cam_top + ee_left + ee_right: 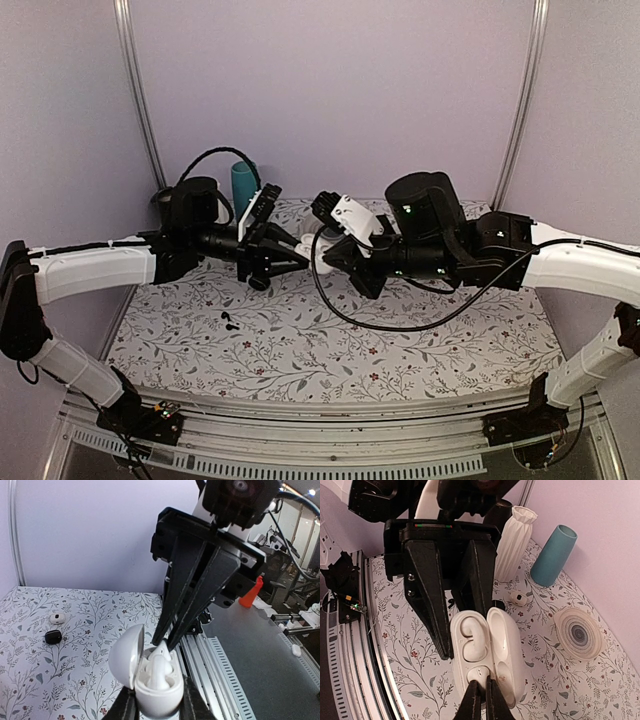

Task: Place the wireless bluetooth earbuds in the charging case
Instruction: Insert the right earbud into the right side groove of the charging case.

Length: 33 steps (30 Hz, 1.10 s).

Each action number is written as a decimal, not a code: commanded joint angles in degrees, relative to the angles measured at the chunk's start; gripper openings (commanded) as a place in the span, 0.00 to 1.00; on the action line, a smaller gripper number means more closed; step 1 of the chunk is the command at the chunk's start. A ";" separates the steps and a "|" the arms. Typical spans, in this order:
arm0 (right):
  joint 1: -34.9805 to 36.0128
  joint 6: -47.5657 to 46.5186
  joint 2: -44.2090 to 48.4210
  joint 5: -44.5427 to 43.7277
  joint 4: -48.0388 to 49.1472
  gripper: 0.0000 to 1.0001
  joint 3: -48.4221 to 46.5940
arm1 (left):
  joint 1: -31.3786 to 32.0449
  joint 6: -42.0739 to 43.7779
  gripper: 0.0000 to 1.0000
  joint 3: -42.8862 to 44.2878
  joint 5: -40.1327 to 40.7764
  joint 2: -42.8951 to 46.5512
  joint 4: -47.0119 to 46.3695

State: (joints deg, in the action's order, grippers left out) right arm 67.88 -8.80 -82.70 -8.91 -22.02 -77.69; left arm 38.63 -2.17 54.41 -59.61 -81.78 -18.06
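The floral worktop (420, 340) carries both arms, which meet above its middle. A ribbed white vase (517, 542) and a teal vase (552, 555) stand at the back wall, with a spiral-patterned disc (579, 632) lying near them.

The left end effector (157, 702) is closed on the body of the white case (157, 690), one finger on each side, holding it up off the worktop between the two arms. The lid (127, 655) is swung open. The right end effector (480, 700) reaches into the open case with its fingers pressed together, their tips at a white earbud (479, 672) in the nearer pocket. A second white earbud (469, 640) already lies seated in the other pocket.

On the worktop, well apart from the held case, sit a black case (53, 637) and a small white case (57, 617) just beside each other. A black earbud (228, 320) lies loose on the worktop near the left arm.
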 commanded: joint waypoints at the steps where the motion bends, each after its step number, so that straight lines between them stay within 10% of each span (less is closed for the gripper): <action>1: 0.93 0.06 -2.18 1.43 -1.56 0.06 -0.77 | 0.90 -0.30 0.00 1.23 0.20 1.19 -2.36; 33: 0.88 2.98 3.32 0.69 -1.17 0.18 -1.08 | 0.91 0.27 0.00 -1.01 4.43 1.73 -3.83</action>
State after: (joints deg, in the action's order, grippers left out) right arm 68.23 -7.05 -82.15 -9.67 -22.92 -78.37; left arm 39.03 -1.91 54.37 -57.04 -81.56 -19.00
